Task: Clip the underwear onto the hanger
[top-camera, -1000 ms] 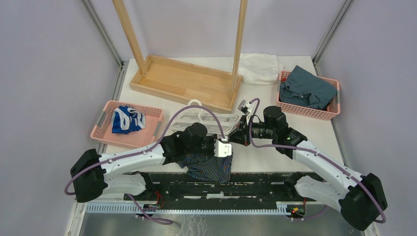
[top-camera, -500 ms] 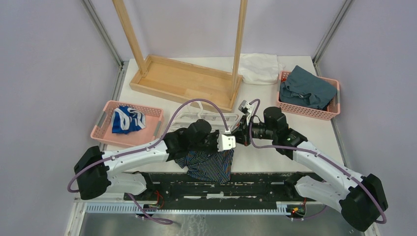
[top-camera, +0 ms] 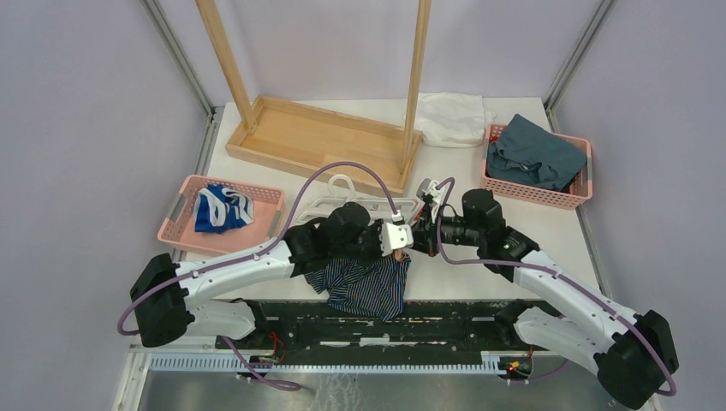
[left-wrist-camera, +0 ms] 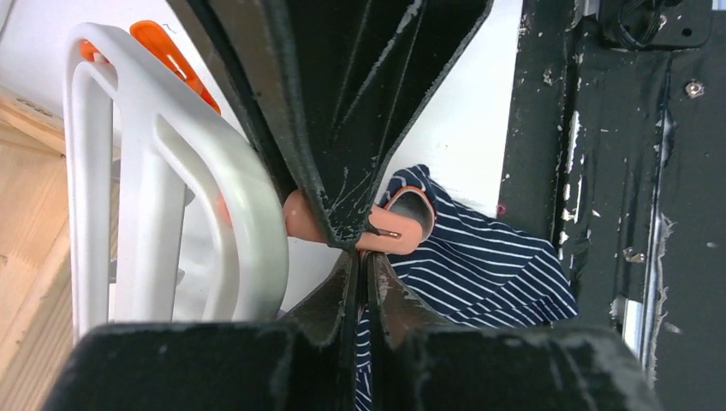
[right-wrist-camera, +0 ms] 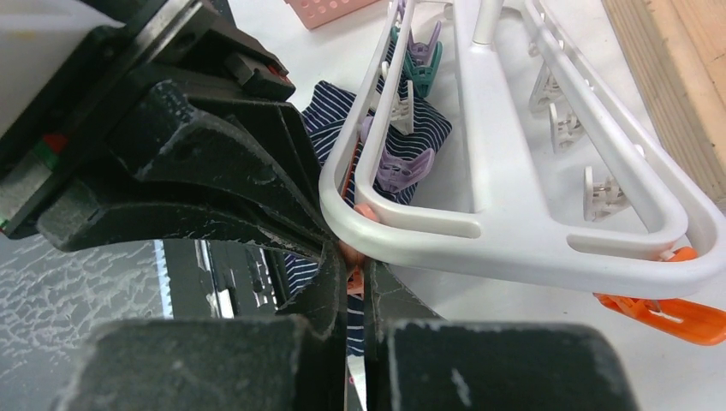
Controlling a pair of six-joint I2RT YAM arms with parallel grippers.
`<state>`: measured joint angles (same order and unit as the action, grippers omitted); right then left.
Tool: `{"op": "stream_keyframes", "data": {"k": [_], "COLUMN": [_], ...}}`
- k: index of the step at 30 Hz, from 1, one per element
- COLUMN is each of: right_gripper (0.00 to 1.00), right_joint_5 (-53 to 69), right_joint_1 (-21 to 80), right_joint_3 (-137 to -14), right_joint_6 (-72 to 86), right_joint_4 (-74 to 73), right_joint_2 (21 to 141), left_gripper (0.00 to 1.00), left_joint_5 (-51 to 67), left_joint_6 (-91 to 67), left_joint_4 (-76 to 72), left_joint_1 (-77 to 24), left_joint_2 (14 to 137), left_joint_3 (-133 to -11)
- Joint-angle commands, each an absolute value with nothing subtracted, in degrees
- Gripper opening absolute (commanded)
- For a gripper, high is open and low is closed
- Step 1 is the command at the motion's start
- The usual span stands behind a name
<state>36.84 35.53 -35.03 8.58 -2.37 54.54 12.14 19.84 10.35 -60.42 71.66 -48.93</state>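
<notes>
The navy pinstriped underwear (top-camera: 368,287) hangs over the table's near edge. My left gripper (top-camera: 401,240) is shut on its upper edge; in the left wrist view the fingers (left-wrist-camera: 361,270) pinch the striped cloth (left-wrist-camera: 479,257). The white hanger (top-camera: 342,202) is above the table just behind. My right gripper (top-camera: 417,237) meets the left one tip to tip and is shut on a peach clip (left-wrist-camera: 402,233) at the hanger's near rail (right-wrist-camera: 514,231). The clip (right-wrist-camera: 353,255) sits just above the right fingertips (right-wrist-camera: 355,278). An orange clip (right-wrist-camera: 676,317) hangs at the frame's far corner.
The tall wooden rack's tray base (top-camera: 317,141) stands behind the hanger. A pink basket (top-camera: 265,224) with a blue-and-white garment is at the left. A pink basket (top-camera: 531,195) with teal cloth is at the back right. A white cloth (top-camera: 449,116) lies beside it.
My left gripper has stayed nearly in place with the underwear, up against the right gripper's tips. The right gripper has stayed close to the hanger's edge.
</notes>
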Motion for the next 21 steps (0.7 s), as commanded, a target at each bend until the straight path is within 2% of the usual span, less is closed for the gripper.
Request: {"op": "stream_keyframes", "data": {"k": [1, 21], "right_gripper": [0.01, 0.01], "right_joint_5": [34.98, 32.04], "right_joint_1": [36.01, 35.99], "right_joint_3": [-34.9, -37.39], "right_joint_6": [4.56, 6.73], "right_joint_4": [-1.19, -0.02], "right_joint_2": [52.79, 49.46], "left_gripper": [0.03, 0.03], "left_joint_5": [15.33, 16.17], "left_joint_6": [15.19, 9.87], "left_joint_4": [6.13, 9.39], "left_joint_1": [-60.25, -59.9], "left_joint_2": [71.47, 74.76], "left_joint_3": [-52.84, -54.61]}}
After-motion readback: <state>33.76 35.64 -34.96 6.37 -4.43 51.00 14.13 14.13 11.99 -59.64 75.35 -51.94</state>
